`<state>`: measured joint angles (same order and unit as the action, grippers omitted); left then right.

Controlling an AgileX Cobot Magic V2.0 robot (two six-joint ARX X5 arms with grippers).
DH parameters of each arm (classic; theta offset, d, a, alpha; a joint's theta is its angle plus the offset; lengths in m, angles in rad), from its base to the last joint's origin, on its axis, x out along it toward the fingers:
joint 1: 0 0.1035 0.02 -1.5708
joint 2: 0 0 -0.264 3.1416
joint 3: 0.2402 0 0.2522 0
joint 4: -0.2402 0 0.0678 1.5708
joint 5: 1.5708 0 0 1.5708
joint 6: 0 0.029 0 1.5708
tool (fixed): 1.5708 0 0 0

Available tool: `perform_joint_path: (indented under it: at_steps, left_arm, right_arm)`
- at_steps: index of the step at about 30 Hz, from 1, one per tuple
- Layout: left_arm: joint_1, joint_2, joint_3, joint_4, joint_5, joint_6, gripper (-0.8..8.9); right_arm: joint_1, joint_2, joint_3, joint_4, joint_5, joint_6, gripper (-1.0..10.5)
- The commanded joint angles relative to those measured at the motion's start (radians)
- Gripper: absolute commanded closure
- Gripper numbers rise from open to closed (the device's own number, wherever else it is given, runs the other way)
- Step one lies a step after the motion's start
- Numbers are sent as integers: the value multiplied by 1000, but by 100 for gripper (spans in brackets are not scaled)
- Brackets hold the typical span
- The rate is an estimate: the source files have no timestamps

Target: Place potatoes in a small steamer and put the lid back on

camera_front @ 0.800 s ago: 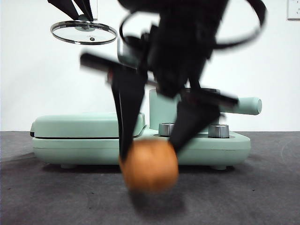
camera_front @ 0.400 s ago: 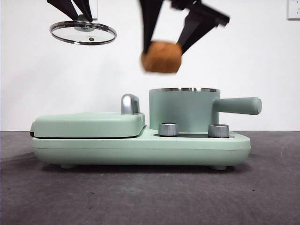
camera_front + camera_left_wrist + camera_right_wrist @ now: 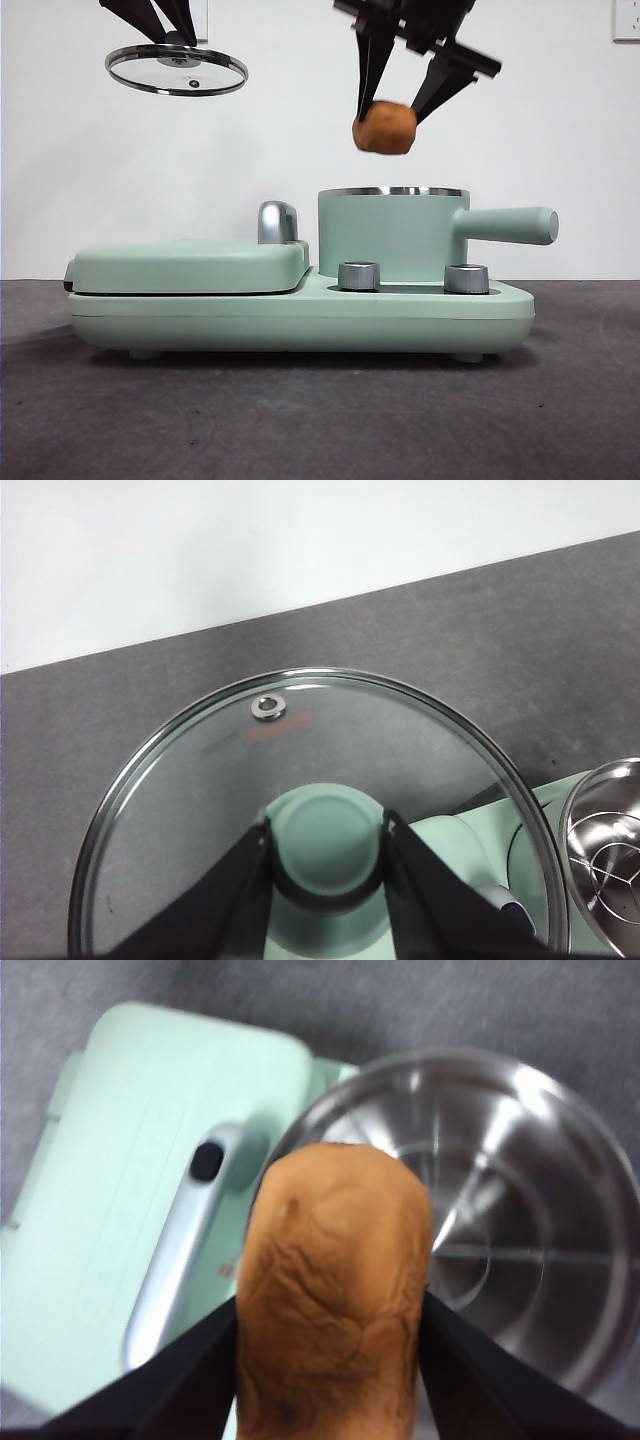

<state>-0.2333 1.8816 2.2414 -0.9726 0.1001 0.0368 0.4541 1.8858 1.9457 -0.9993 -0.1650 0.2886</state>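
The right gripper (image 3: 398, 105) is gripping the potato (image 3: 385, 128) between its two black jaws and holding it in the air above the steamer (image 3: 390, 232), over about the middle of the opening. The potato is clear of the steel rim, with white wall showing between them. In the right wrist view the potato (image 3: 335, 1290) is filling the gap between the jaws, its wrinkled orange-brown skin facing the camera, and the steamer's open steel bowl (image 3: 500, 1220) is lying beneath and beside it, with nothing else showing inside. The griddle's flat green cover (image 3: 140, 1180) and its chrome handle (image 3: 180, 1250) are sitting just beside the steamer.

The left gripper (image 3: 168, 25) is holding the lid (image 3: 177, 70) high in the air, well apart from the steamer, above the griddle on the side away from the steamer's handle (image 3: 505, 225). The lid is hanging nearly level, slightly tilted. In the left wrist view the jaws are clamping the mint-green knob (image 3: 325, 838) from both sides, and the glass lid (image 3: 200, 810) is spreading out around it with its steel rim; the grey tabletop (image 3: 480, 640) is showing through and beyond the glass, and part of the steamer's steel inside (image 3: 610, 860) is showing at one edge.

The steamer is standing on the mint-green base (image 3: 300, 318), behind two steel dials (image 3: 360, 276), its stubby handle pointing away from the griddle. The base is resting on the dark tabletop (image 3: 320, 420).
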Motion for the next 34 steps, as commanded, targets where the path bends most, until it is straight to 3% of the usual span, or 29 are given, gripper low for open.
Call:
perform_joint_path:
  at_steps: [1, 17, 23, 34]
  left_arm:
    - [-3, -12, 39, 26, 0, -3, 797]
    - [-2, -11, 39, 26, 0, -3, 797]
    - [-2, -11, 39, 24, 0, -3, 797]
    - [-2, -11, 39, 22, 0, -3, 797]
  right_arm:
    - [-6, 82, 60, -5, -2, -41, 714]
    - [-13, 211, 82, -78, 69, -101, 711]
    - [-18, 212, 82, -97, 68, -114, 593]
    - [-20, 189, 173, -137, 63, -131, 561]
